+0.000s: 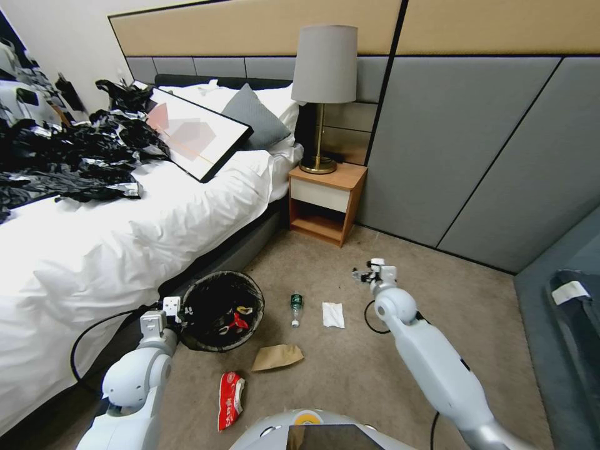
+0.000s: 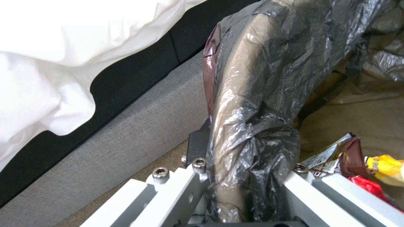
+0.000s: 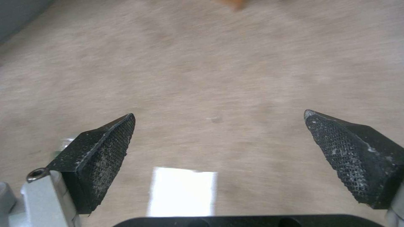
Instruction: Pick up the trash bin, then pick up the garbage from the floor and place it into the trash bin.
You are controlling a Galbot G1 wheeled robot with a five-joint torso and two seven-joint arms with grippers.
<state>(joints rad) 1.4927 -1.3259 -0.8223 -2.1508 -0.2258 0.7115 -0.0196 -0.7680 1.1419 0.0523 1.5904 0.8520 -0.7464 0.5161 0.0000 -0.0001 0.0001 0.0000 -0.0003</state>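
The trash bin (image 1: 251, 292), lined with a black bag, stands tilted beside the bed with red and yellow wrappers (image 2: 370, 170) inside. My left gripper (image 1: 177, 310) is shut on the bin's bag-covered rim (image 2: 252, 104). Garbage lies on the carpet: a small green bottle (image 1: 296, 307), a white paper scrap (image 1: 333, 314), a flat brown paper bag (image 1: 277, 357) and a red-and-white wrapper (image 1: 230, 392). My right gripper (image 1: 369, 272) hovers open above the carpet, just right of and beyond the white scrap (image 3: 181, 190), nothing between its pads (image 3: 101, 157).
The bed (image 1: 125, 237) with white bedding runs along the left. A wooden nightstand (image 1: 325, 203) with a lamp stands against the grey wall panels. A grey seat (image 1: 565, 325) is at the right. A black cable (image 1: 370, 320) loops by my right arm.
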